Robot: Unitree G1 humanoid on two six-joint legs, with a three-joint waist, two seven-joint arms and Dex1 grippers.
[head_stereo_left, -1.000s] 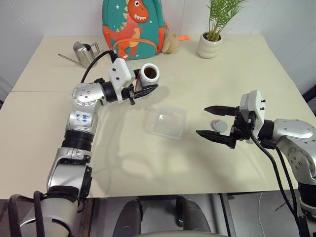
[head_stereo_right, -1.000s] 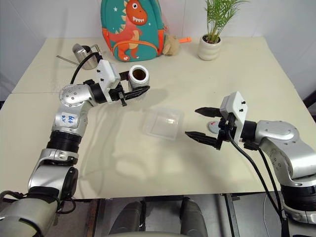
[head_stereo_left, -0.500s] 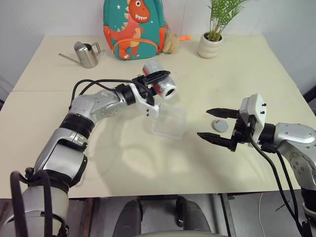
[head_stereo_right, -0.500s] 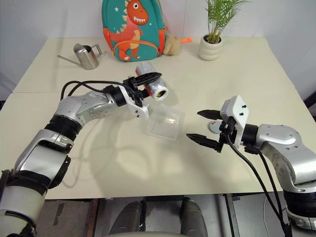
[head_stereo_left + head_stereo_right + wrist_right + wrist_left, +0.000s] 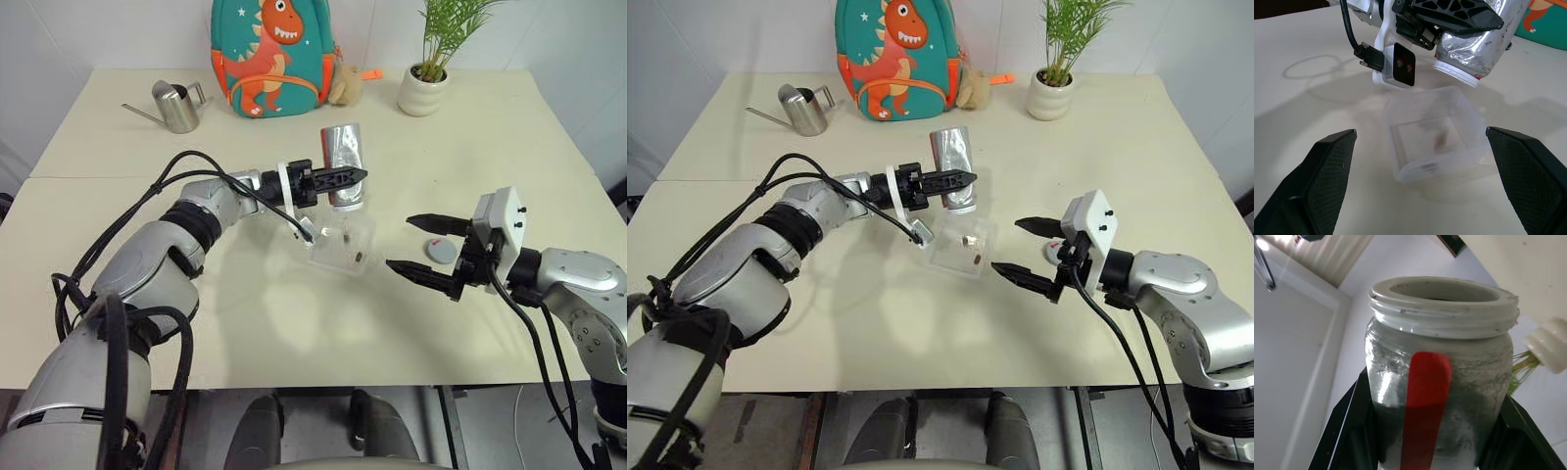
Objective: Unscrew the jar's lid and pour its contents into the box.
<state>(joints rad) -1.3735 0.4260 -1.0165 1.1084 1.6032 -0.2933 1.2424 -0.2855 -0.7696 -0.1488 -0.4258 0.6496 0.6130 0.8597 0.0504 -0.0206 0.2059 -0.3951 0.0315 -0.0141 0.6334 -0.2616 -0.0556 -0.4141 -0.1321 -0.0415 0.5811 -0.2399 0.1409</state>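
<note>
Since the earlier frame, the left gripper (image 5: 338, 178) has swung from the upper left of the desk toward the middle of the picture and rolled over, so the jar (image 5: 344, 164) it clamps, which then lay with its open mouth facing the camera, now hangs mouth-down over the box (image 5: 345, 243). Two small brown contents (image 5: 969, 249) now lie inside the box, which looked empty a second ago. At the right of the frame the right gripper (image 5: 423, 249) has kept its place, jaws spread wide and holding nothing, fingertips aimed at the box.

Counted: one jar, silvery with a red stripe and a white threaded rim; one clear box, near the centre of the picture; one lid (image 5: 438, 250), grey with a small red mark, lying flat on the desk (image 5: 294, 323) between the right gripper's two fingers and touched by neither; two bean pieces that can be made out, and in the right wrist view they are blurred.

Along the top edge stand one steel watering can (image 5: 174, 105) at upper left, one dinosaur backpack (image 5: 271, 54) at upper centre with a small plush toy (image 5: 342, 85) beside it, and one white potted plant (image 5: 425, 83) at upper right. All are well apart from the box. The left gripper's black fingers and white wrist camera cross in front of the jar's lower side and the box's far left corner.
</note>
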